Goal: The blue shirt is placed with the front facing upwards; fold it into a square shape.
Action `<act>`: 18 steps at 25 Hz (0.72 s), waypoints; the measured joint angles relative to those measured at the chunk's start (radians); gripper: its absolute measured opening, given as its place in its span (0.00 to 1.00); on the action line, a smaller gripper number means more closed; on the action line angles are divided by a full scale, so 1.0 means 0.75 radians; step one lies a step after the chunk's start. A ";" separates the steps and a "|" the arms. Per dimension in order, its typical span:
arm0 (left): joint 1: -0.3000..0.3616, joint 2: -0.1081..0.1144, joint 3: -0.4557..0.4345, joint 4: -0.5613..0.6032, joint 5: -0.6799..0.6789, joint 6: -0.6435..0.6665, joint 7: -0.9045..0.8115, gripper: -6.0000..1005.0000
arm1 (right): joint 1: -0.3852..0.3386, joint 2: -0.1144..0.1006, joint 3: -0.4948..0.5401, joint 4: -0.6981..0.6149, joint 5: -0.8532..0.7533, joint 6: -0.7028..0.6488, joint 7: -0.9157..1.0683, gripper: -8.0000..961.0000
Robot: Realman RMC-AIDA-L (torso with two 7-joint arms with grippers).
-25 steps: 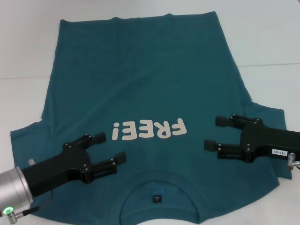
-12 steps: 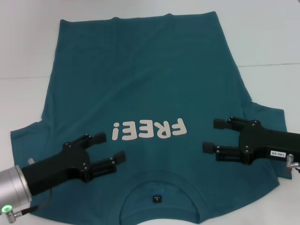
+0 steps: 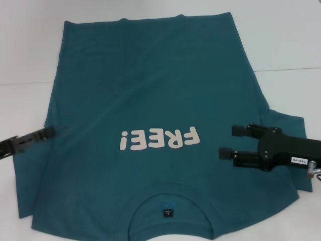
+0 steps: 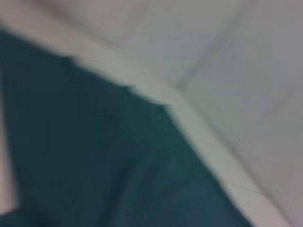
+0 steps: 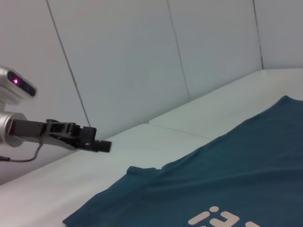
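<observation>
Over the blue shirt (image 3: 150,90), right end effector (image 3: 226,142) hovers, fingers apart

left gripper (image 3: 47,133) swung out, apparently over shirt's edge

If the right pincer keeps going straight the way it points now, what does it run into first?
The right pincer, open above the blue shirt, points toward the "FREE!" print. It would likely cross over that lettering first; its height above the cloth is unclear.
</observation>
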 joint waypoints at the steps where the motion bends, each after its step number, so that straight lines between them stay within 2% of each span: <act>1: -0.005 0.009 -0.029 0.015 0.058 -0.007 -0.075 0.91 | 0.001 -0.001 0.002 0.000 0.000 0.001 0.006 0.95; 4: -0.021 0.032 -0.117 0.070 0.268 -0.034 -0.300 0.91 | 0.004 -0.002 0.004 0.000 0.000 0.004 0.017 0.95; 10: -0.074 0.058 -0.130 0.115 0.599 -0.078 -0.511 0.91 | 0.015 -0.007 -0.002 -0.001 0.000 0.016 0.029 0.95; 18: -0.128 0.055 -0.110 0.098 0.741 -0.136 -0.526 0.90 | 0.020 -0.004 -0.002 -0.001 0.000 0.016 0.029 0.95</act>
